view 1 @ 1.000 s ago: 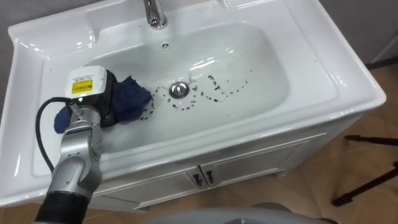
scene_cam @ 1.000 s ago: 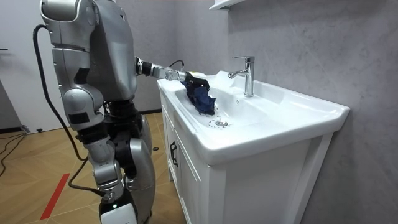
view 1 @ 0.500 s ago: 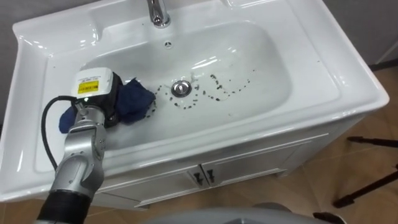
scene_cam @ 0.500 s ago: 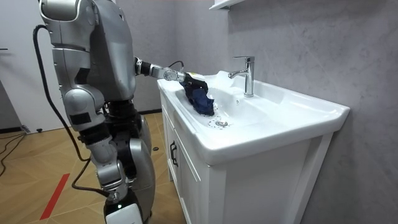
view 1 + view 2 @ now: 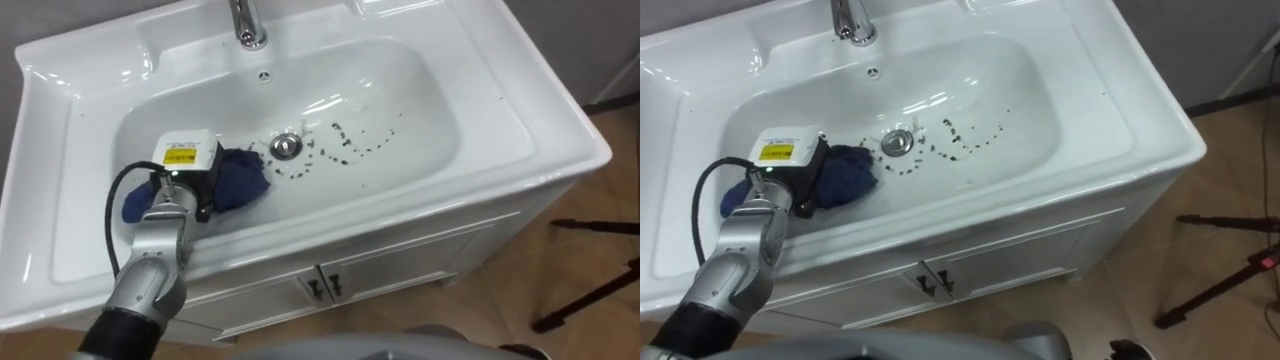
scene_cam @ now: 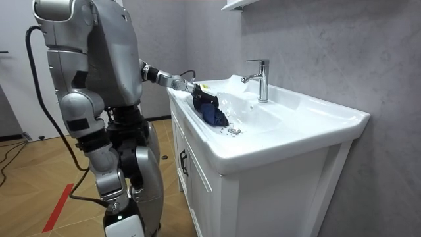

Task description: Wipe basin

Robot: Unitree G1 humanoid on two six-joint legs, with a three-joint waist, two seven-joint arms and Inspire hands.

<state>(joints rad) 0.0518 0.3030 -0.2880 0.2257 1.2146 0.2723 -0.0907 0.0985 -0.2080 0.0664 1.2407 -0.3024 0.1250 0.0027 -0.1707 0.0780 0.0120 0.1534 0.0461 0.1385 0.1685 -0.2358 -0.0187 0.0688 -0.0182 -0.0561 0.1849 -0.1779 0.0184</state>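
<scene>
A white basin lies below me, with a chrome faucet at its back and a metal drain in the middle. Dark specks trail around the drain and off to its right. My left hand reaches into the bowl from the lower left, shut on a dark blue cloth. The cloth rests on the basin's bottom just left of the drain. In the room view the left hand presses the cloth down inside the bowl. The fingers are mostly covered by the cloth.
I stand at the front of a white vanity cabinet with two doors. Wooden floor shows to the right, with dark tripod legs on it. A grey wall backs the basin.
My left hand has moved down and to the right with the cloth, from the bowl's left slope toward the drain. The cloth now lies lower in the basin.
</scene>
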